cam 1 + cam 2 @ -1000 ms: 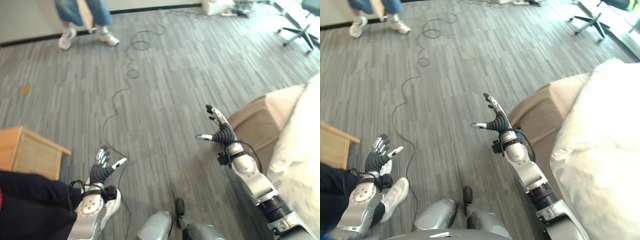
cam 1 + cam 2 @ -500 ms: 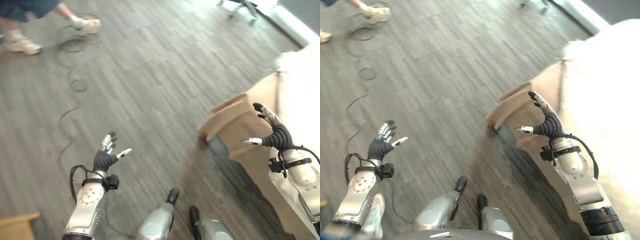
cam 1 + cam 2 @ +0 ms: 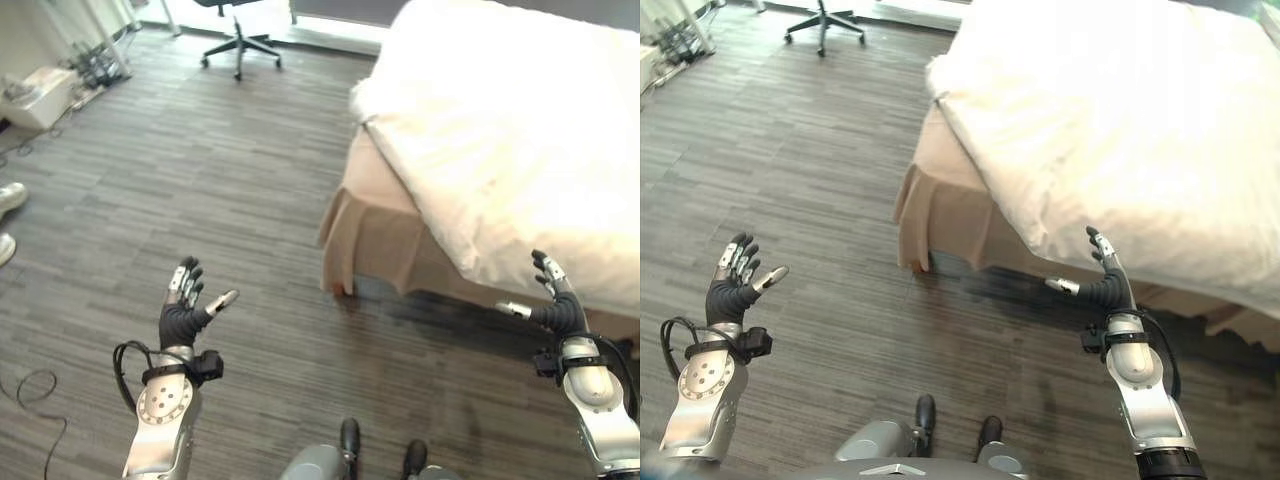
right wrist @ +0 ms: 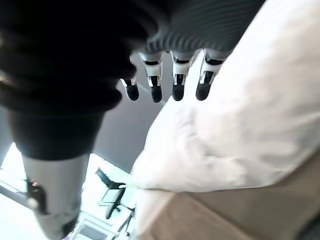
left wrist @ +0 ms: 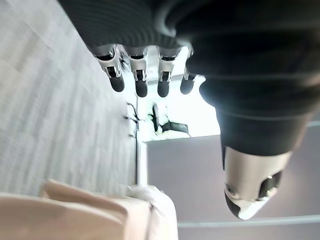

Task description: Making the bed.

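— White duvet (image 3: 520, 130) over the bed (image 3: 950, 215)?
— Yes, spread across the top, rumpled, its near edge hanging over a tan skirt (image 3: 375, 235). Bed sits at upper right on grey plank floor (image 3: 200, 200).
— Hands?
— Left hand (image 3: 183, 312) raised over bare floor, well apart from the bed, fingers straight and spread, holding nothing. Right hand (image 3: 1103, 280) just before the duvet's hanging edge, fingers straight, thumb out, holding nothing.
— Else?
— Office chair (image 3: 238, 40) far back; a person's shoes (image 3: 8, 215) at left edge.
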{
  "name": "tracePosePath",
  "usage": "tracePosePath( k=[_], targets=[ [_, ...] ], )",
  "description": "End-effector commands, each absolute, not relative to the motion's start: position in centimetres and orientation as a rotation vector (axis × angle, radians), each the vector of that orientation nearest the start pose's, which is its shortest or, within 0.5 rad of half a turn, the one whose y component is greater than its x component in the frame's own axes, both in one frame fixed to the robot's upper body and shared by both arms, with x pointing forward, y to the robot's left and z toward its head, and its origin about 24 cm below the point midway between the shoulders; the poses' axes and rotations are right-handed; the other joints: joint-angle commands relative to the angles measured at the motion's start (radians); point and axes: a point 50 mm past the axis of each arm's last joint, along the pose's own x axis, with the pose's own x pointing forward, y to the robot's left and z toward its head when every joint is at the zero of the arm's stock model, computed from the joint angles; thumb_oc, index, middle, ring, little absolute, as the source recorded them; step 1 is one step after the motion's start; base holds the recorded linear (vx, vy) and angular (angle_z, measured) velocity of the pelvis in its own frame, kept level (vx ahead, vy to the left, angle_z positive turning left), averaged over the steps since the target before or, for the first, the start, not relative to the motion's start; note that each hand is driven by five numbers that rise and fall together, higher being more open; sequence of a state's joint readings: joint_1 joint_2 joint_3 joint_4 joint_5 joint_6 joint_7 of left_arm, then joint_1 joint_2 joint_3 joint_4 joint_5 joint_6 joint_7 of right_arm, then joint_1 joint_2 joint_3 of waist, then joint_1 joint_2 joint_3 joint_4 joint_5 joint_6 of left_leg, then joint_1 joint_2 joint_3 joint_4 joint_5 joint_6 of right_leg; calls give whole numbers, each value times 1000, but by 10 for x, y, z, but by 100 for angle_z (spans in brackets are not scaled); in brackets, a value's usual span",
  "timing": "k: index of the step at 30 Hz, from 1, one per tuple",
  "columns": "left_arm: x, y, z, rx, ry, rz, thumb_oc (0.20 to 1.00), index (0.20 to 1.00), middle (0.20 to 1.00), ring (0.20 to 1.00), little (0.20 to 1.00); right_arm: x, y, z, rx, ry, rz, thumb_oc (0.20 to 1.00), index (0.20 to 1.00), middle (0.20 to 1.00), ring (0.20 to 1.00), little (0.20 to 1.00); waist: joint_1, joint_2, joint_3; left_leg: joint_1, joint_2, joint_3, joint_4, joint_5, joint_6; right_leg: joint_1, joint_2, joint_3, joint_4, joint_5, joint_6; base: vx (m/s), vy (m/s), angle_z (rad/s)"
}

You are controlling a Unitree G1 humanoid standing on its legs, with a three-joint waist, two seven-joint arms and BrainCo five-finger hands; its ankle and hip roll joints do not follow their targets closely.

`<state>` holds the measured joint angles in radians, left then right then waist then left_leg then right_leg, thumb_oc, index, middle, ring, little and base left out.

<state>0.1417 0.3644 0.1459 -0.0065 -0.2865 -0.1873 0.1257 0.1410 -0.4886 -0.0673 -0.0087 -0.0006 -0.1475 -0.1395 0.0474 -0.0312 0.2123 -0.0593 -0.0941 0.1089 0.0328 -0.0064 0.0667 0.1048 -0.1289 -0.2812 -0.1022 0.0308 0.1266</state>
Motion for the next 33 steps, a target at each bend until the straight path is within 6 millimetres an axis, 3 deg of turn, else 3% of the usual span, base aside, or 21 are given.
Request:
tracePosePath(
  k=[1,10,13,16,18,22,33],
  targets=[
    [217,263,73,172,-197,279,1000,1000,1000,1000,1000,241,-263,97,-529,-236,-198,1000,1000,1000,1000,1000,33,-4,-8,24,204,-3,-76,26,-127,-25,39,6,35,-112,-27,-6,-96,-12],
    [214,253,67,154,-184,266,1000,1000,1000,1000,1000,239,-267,90,-533,-199,-182,1000,1000,1000,1000,1000,5,17,21,31,239,16,-16,17,-151,3,67,34,17,-128,-55,-21,-66,-15],
    [213,252,66,143,-186,275,1000,1000,1000,1000,1000,244,-259,96,-507,-234,-152,1000,1000,1000,1000,1000,28,9,39,11,220,-82,53,-8,-161,0,75,73,20,-127,-69,-19,-43,-13],
    [214,250,65,119,-184,281,1000,1000,1000,1000,1000,244,-257,96,-492,-242,-149,1000,1000,1000,1000,1000,30,7,49,-10,221,-131,62,-5,-174,4,72,70,21,-130,-71,-46,17,-13],
    [214,247,60,103,-164,275,1000,1000,1000,1000,1000,238,-259,91,-486,-227,-170,1000,1000,1000,1000,1000,16,18,42,0,253,-112,-6,24,-171,8,69,45,29,-135,-67,1,67,11],
    [209,245,52,100,-128,264,1000,1000,1000,1000,1000,229,-263,81,-499,-185,-209,1000,1000,1000,1000,1000,-9,42,9,59,261,-80,-106,57,-181,14,75,26,29,-145,-62,39,63,22],
    [202,248,46,111,-86,258,1000,1000,1000,1000,1000,226,-262,71,-469,-138,-232,1000,1000,1000,1000,1000,-15,41,-8,86,243,-59,-120,34,-169,23,58,44,19,-128,-47,21,51,6]
  ],
)
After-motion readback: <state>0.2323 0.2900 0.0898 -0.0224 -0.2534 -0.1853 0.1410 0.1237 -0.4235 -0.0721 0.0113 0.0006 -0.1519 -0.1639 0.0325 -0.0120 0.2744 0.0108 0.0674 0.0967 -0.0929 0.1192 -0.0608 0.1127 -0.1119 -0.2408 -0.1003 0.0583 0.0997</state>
